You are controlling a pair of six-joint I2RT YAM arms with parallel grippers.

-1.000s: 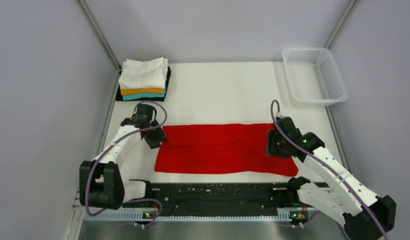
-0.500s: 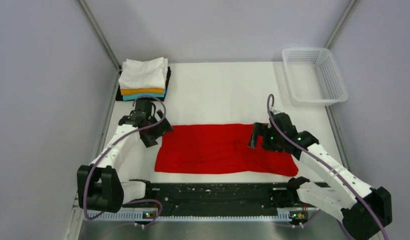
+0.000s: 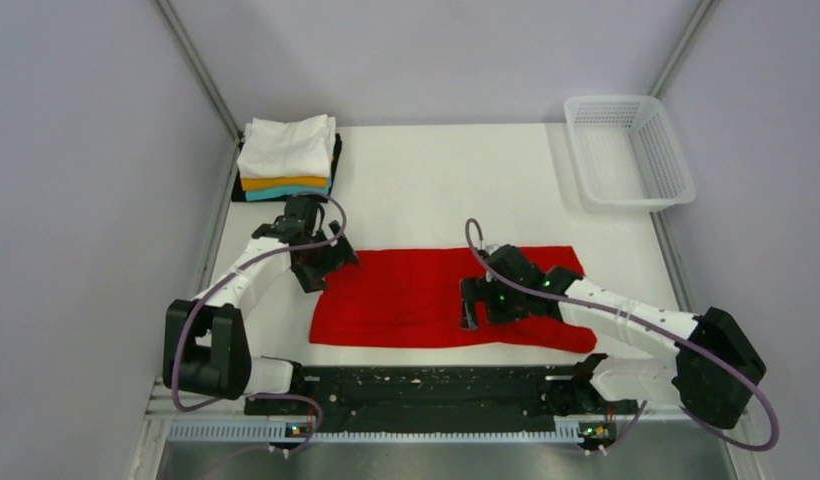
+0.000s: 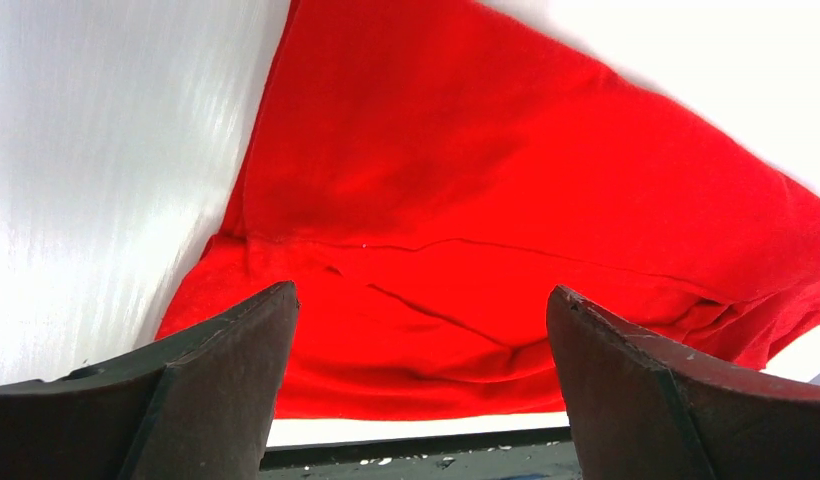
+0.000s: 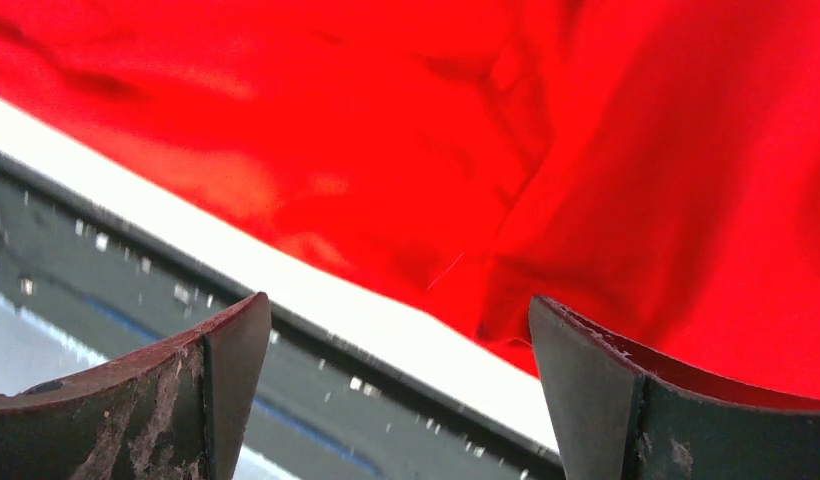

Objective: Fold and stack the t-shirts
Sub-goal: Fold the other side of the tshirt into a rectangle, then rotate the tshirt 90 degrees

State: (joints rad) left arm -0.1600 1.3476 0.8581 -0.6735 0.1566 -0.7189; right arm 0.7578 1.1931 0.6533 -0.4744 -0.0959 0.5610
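A red t-shirt (image 3: 411, 296) lies folded into a long strip across the middle of the white table. It fills the left wrist view (image 4: 486, 230) and the right wrist view (image 5: 606, 150). My left gripper (image 3: 326, 265) is open and empty over the shirt's far left corner. My right gripper (image 3: 473, 303) is open and empty over the middle of the shirt, its arm lying across the shirt's right half. A stack of folded t-shirts (image 3: 286, 158), white on top with orange, teal and black below, sits at the far left corner.
A white plastic mesh basket (image 3: 631, 150) stands at the far right corner. A black rail (image 3: 426, 385) runs along the table's near edge, also seen in the right wrist view (image 5: 186, 330). Grey walls close in both sides.
My right gripper has swept left from the shirt's right end to its middle. My left gripper has shifted a little right onto the shirt's far left corner.
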